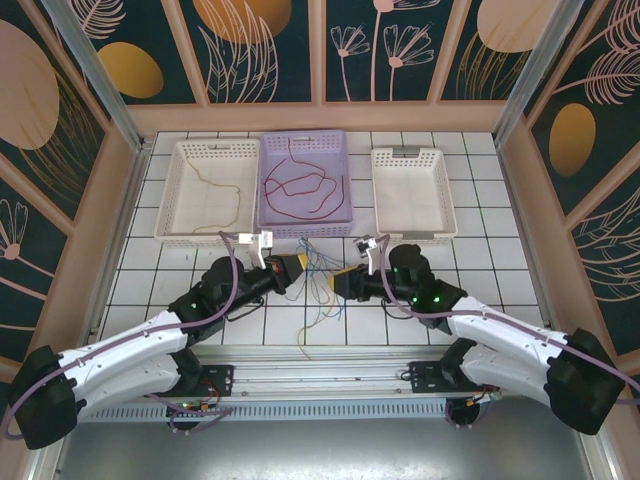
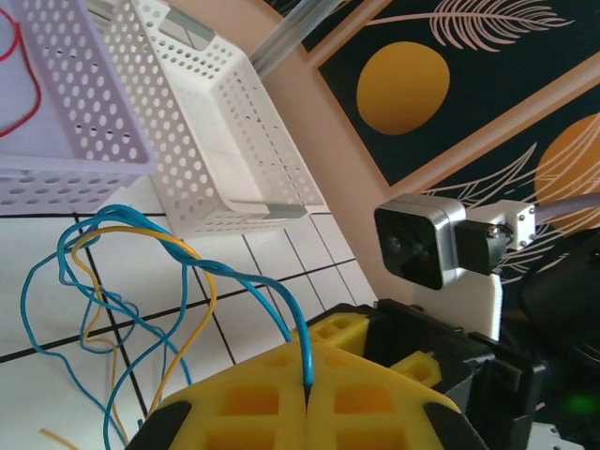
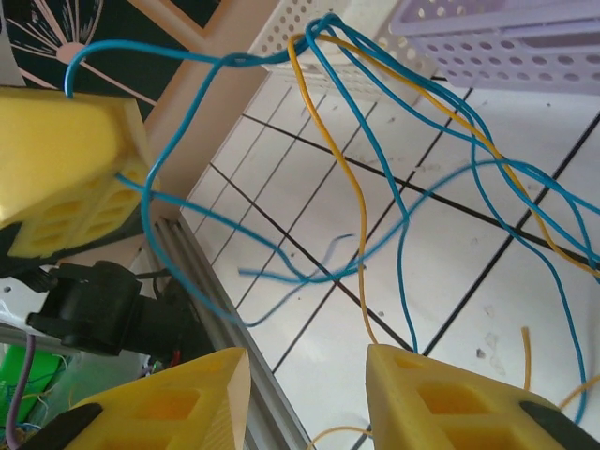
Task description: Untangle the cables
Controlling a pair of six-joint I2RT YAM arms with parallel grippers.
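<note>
Left pincer [image 2: 307, 398] is clenched on 1 blue cable [image 2: 307, 356]. The right pincer [image 3: 305, 394] stands released beside the blue-and-yellow tangle [image 1: 320, 272] at the tabletop's [image 1: 500, 270] centre. A red cable [image 1: 290, 187] lies in the purple basket [image 1: 262, 225] at 12 o'clock. Pulling now could cinch the blue loops round the yellow cable [image 3: 362, 244], or the right jaws might pinch 2 strands together.

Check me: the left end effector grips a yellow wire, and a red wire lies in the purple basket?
Wrong colour: the left end effector grips a blue wire, per the left wrist view. The red wire is in the purple basket.
</note>
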